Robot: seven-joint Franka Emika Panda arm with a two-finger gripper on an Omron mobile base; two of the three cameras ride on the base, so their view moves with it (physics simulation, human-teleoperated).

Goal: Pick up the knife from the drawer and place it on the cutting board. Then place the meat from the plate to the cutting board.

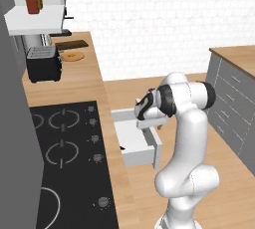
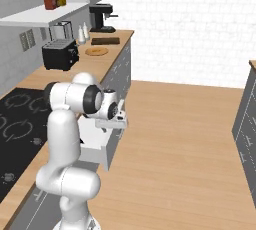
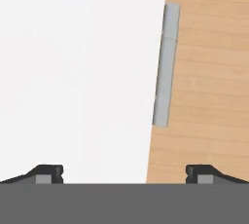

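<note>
Dark fingertips [image 3: 48,173] stand wide apart, empty, the gripper [image 3: 124,174] over the pulled-out drawer [image 1: 135,143]; a black speck at its inner edge may be the knife handle; cutting board [image 2: 105,41] and plate [image 2: 96,51] lie far along the counter

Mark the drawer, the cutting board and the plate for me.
drawer [image 1: 133,138]: left base view, pale floor of the open box.
cutting board [image 2: 105,41]: right base view, middle of the dark top face.
plate [image 2: 96,51]: right base view, centre of the tan disc.
</note>
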